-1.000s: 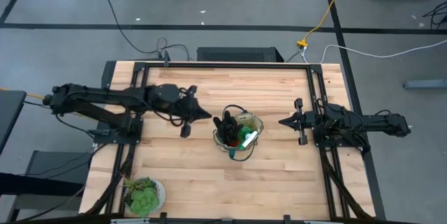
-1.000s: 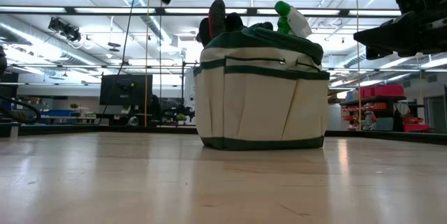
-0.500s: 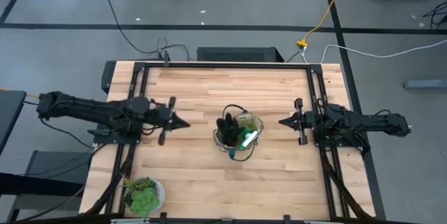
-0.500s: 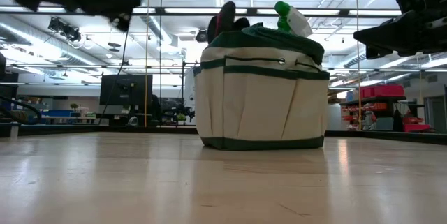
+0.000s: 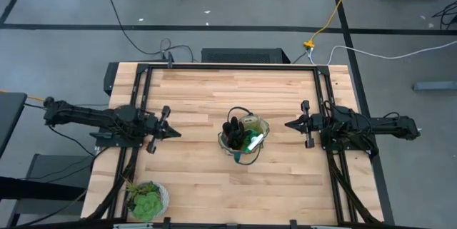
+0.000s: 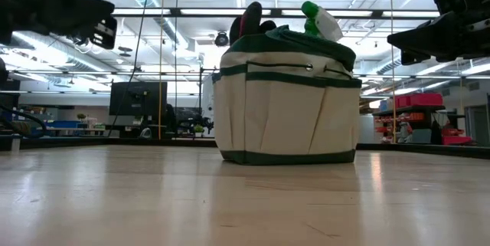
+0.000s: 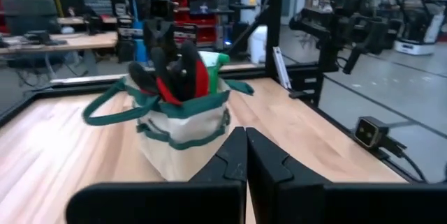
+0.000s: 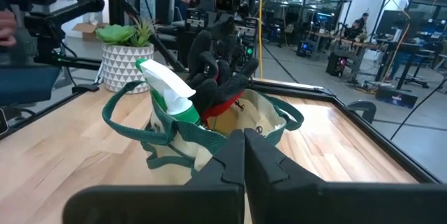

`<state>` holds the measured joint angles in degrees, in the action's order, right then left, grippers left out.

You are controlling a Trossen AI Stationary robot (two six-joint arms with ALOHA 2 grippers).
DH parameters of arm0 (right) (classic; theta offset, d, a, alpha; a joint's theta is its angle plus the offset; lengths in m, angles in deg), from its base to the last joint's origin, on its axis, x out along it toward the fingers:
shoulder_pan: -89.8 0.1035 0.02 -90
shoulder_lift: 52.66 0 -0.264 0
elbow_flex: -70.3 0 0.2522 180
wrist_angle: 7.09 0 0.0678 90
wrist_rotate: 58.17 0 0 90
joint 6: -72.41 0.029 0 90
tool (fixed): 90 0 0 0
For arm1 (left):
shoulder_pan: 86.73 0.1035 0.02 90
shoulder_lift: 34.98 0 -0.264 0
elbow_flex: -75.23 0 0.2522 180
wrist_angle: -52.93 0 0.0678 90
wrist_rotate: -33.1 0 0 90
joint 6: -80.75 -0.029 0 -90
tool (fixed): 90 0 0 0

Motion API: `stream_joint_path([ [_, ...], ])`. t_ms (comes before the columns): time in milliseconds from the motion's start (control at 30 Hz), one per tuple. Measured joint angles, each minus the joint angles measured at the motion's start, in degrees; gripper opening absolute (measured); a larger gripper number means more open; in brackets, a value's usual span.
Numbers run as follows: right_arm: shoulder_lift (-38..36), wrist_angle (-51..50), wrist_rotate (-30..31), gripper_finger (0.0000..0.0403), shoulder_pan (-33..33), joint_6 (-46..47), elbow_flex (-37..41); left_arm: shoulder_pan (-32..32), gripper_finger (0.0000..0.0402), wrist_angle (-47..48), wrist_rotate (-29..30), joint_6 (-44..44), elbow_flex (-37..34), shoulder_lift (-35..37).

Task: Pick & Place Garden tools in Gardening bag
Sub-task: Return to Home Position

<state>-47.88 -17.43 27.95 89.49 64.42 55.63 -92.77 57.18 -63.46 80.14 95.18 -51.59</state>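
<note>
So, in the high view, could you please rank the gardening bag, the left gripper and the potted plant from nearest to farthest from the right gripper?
From the right gripper, at the table's right side:
1. Gardening bag, table centre.
2. Left gripper, left side.
3. Potted plant, picture's lower-left corner.

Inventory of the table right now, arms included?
Round soft fabric gardening bag: 1, beige with dark green rim and handles, table centre.
Plastic spray bottle: 1, green with white nozzle, sticking out of the bag.
Glove bundle: 1, red and black, sticking out of the bag.
Leafy plant in pot: 1, green in white, table corner on left arm's side.
Wooden table: 1, pale planks.
Left hand: 1, dark, shut, empty, left of bag.
Right hand: 1, dark, shut, empty, right of bag.
</note>
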Motion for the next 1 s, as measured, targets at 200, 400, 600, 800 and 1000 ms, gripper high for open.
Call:
stream_joint_path([
  [200, 0.00, 0.00, 0.00, 0.0002, 0.00, 0.00, 0.02, 0.00, 0.0001, 0.11, 1.53, 1.29, -3.21, 6.51],
  [400, 0.00, 0.00, -0.02, 0.0002, 0.00, 0.00, 0.00, 0.00, 0.0001, 0.52, 1.65, 1.45, -5.68, 11.24],
  [600, 0.00, -0.02, -0.01, 0.0002, 0.00, 0.00, 0.00, 0.00, 0.0001, 1.81, 1.86, 1.45, -5.65, 14.55],
  [800, 0.00, -0.02, -0.02, 0.0002, -0.01, 0.00, 0.00, 0.00, 0.0001, 6.28, 3.45, 1.49, -5.68, 16.62],
  [1000, 0.00, -0.04, -0.02, 0.0002, 0.01, 0.00, 0.00, 0.00, 0.0002, 7.37, 3.85, 1.86, -5.68, 16.58],
])
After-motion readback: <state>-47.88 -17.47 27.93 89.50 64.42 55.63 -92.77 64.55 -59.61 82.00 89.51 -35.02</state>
